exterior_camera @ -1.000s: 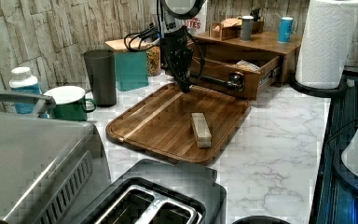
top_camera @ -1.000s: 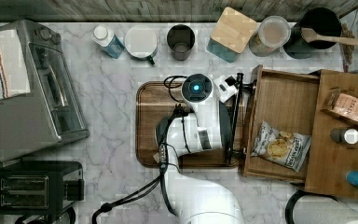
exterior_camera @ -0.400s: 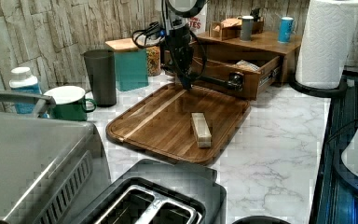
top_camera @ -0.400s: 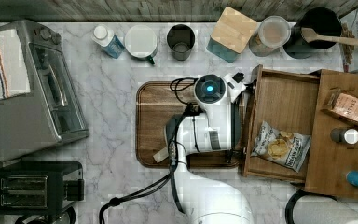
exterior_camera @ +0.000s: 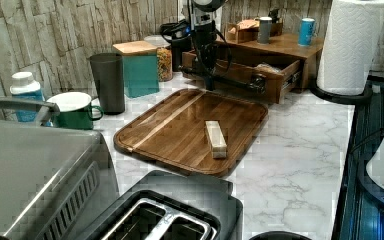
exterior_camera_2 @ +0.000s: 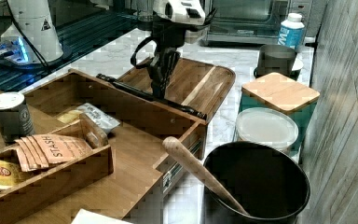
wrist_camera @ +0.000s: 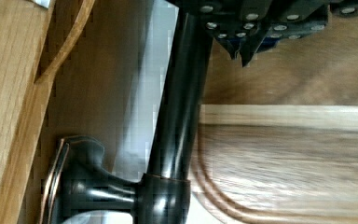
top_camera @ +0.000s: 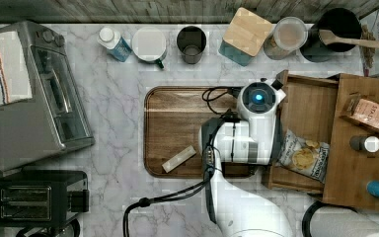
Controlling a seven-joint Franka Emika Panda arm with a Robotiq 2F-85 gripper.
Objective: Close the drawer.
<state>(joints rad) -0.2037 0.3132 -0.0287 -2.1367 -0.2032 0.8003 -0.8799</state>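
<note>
We see the white arm (top_camera: pixel 246 197) rise from its base at the lower edge of the top view and reach toward the drawer (top_camera: pixel 306 113), its wrist stacked straight above the drawer's front. The gripper (exterior_camera_2: pixel 161 77) hangs vertically, pointing down at the drawer's dark bar handle (wrist_camera: pixel 179 107). In the right view its dark fingers (exterior_camera_2: pixel 164 70) stand close together right at that handle, on the side away from the drawer's box. We cannot tell whether the jaws are parted or pressed together, nor whether they touch the bar.
</note>
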